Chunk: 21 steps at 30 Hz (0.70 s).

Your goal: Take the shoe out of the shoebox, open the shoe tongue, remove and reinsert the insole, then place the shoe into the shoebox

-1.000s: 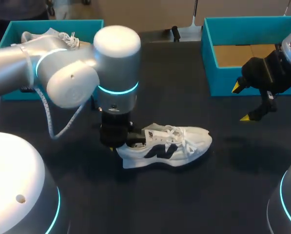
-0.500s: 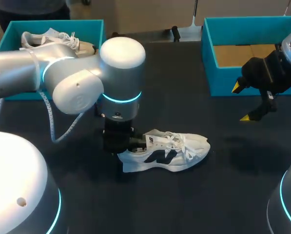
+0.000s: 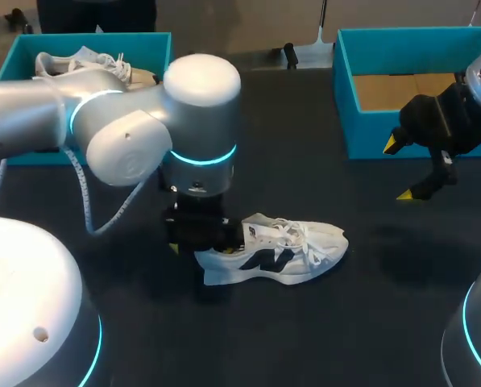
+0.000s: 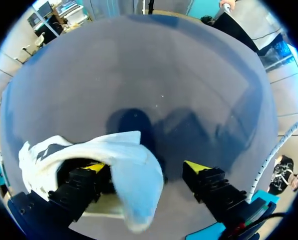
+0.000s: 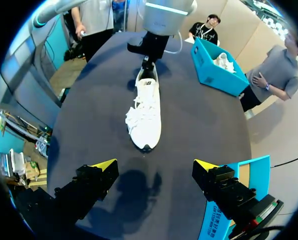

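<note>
Left gripper (image 4: 146,167) spread astride the heel of the shoe (image 3: 304,242); a skewed pinch could tip it. Right gripper (image 5: 155,165), well off the shoe, gapes empty.

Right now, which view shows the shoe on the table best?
The right wrist view: the whole white shoe lies in full view, toe to heel, laces up. The head view shows its side, the heel partly hidden behind the left gripper. The left wrist view shows only its heel end, close up.
</note>
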Available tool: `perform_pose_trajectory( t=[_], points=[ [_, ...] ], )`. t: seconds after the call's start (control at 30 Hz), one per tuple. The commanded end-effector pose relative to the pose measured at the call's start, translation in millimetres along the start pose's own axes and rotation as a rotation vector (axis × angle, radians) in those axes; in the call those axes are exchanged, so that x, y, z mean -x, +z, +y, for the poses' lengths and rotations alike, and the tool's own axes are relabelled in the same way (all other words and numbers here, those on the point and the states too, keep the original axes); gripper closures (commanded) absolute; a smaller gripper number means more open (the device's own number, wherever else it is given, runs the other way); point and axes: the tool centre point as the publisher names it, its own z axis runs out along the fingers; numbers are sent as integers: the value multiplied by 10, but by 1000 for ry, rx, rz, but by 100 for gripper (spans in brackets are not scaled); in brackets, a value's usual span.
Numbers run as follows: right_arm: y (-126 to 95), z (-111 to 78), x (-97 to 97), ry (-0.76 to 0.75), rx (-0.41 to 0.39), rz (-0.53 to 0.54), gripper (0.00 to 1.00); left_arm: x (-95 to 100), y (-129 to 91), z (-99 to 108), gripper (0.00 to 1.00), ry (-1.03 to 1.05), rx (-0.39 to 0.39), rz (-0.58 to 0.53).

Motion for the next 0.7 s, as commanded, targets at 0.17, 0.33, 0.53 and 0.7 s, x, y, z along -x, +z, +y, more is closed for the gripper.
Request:
perform_pose_trajectory(
  t=[0.17,0.33,0.53,0.7],
  points=[
    [10,5,-1,1,-4,0,0,-152,-391,-83,0,-33,-1,-141],
    [10,5,-1,1,-4,0,0,-129,-655,-105,0,-102,-13,-279],
    [10,5,-1,1,-4,0,0,-156,-949,-200,0,-191,-17,-382],
    [10,5,-1,1,-4,0,0,-259,-1150,-258,0,-314,-26,-464]
  ],
)
